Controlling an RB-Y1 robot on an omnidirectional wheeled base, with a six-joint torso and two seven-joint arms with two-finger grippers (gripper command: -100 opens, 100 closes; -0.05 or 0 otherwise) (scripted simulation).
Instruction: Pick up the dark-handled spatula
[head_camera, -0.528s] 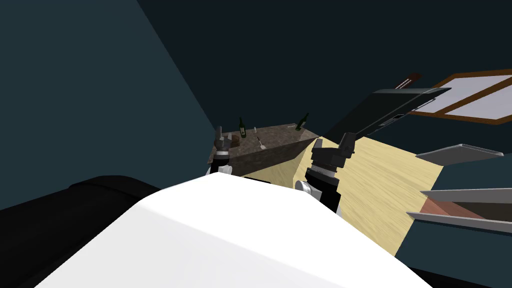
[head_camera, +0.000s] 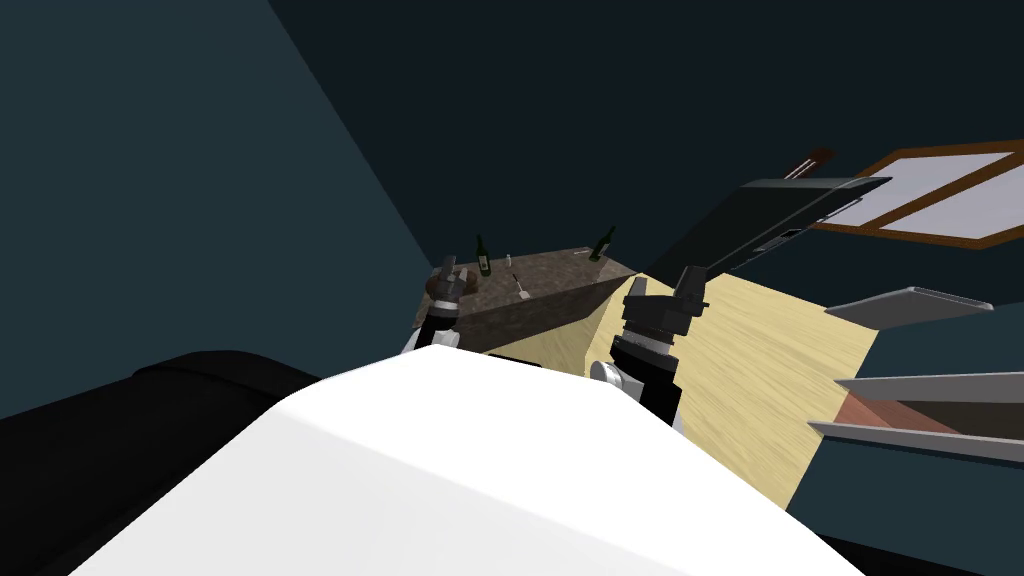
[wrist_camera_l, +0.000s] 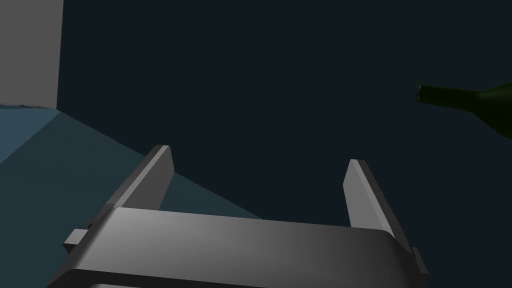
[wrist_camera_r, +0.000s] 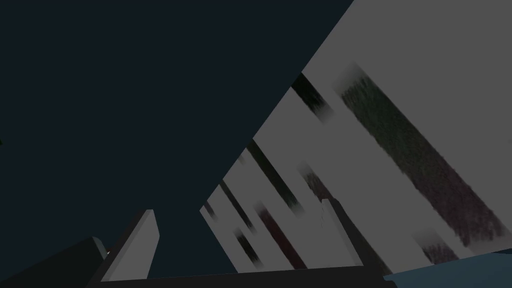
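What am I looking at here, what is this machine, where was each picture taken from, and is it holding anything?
This is a two-armed robot in a simulated house. The wide picture comes from a camera on its head, looking steeply down. The other two come from cameras on its hands, looking along the fingers. Ahead stands a speckled brown counter carrying two dark green bottles and the spatula, lying flat. The left gripper hovers at the counter's near corner, the right gripper beside the counter. Both are open and hold nothing.
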